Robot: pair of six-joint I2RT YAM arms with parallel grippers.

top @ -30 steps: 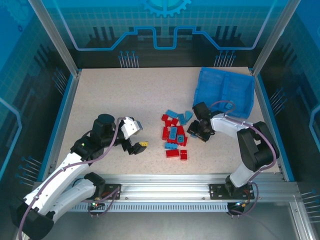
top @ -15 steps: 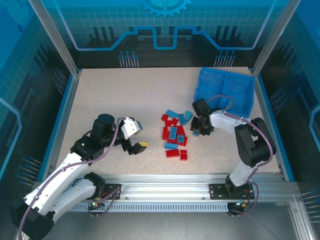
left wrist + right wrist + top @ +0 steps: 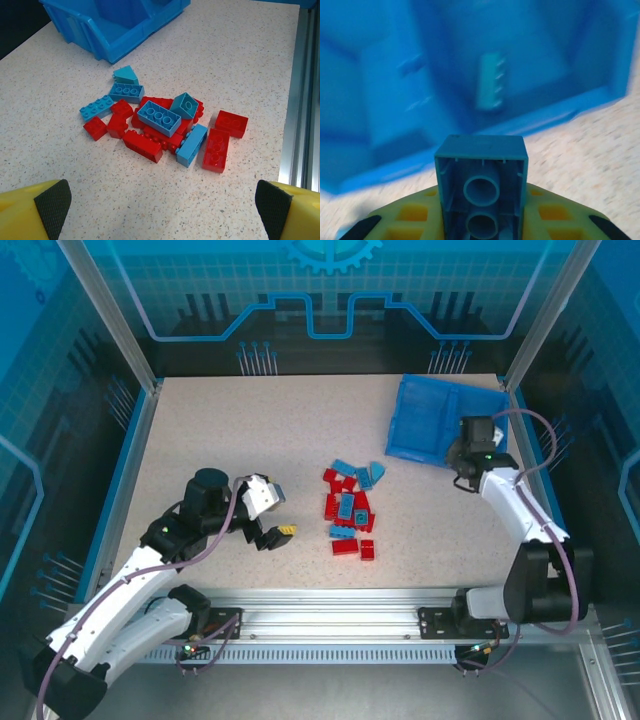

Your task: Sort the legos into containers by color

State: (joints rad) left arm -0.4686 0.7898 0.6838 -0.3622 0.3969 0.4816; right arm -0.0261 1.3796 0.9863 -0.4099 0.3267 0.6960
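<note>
my right jaws pinch a light blue brick by its flat sides, at the tray near wall. prob light, stiff, slick plastic. my left jaws spread; other bricks piled mid surface.
</note>
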